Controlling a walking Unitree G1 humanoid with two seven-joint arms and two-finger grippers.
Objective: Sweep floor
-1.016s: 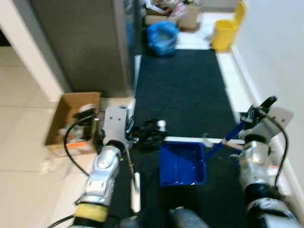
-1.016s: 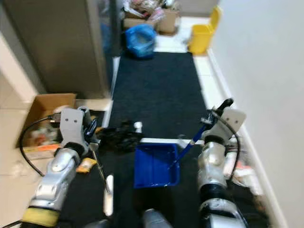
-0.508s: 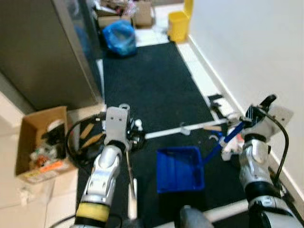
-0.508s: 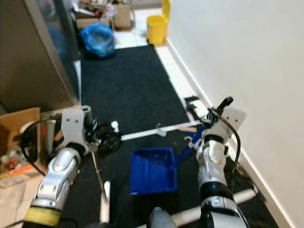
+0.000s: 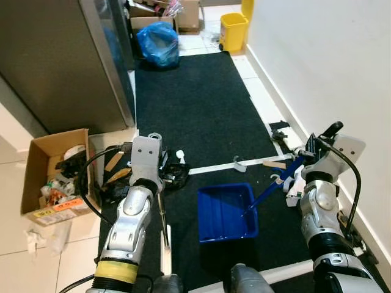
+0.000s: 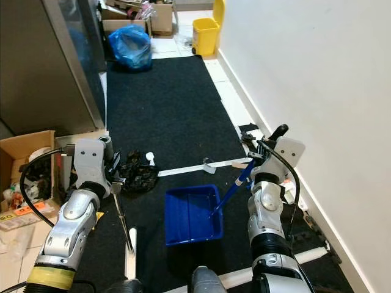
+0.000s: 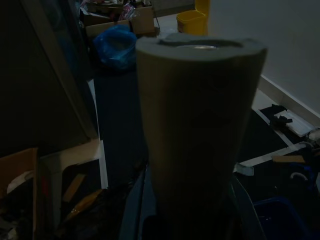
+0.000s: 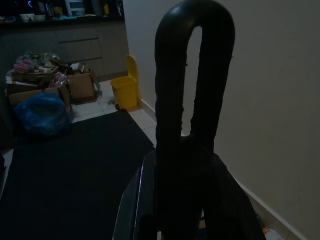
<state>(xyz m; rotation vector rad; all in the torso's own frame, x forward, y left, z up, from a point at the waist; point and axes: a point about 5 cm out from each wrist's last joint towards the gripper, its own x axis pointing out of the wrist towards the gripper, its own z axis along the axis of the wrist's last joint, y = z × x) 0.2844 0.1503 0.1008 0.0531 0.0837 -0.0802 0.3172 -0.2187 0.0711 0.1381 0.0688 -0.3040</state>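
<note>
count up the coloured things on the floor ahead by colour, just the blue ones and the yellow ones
Blue: 2, the dustpan on the black mat and the plastic bag at the mat's far end.
Yellow: 1, the bin by the wall.
Total: 3

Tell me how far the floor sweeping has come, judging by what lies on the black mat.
Done: the left tool grips the broom handle, and the right tool grips the handle of the blue dustpan, which sits on the black mat. In hand: moving over the floor with the two held apart. Left: the dark debris pile, the white scrap and the litter by the wall are unswept; the dustpan looks empty.
</note>
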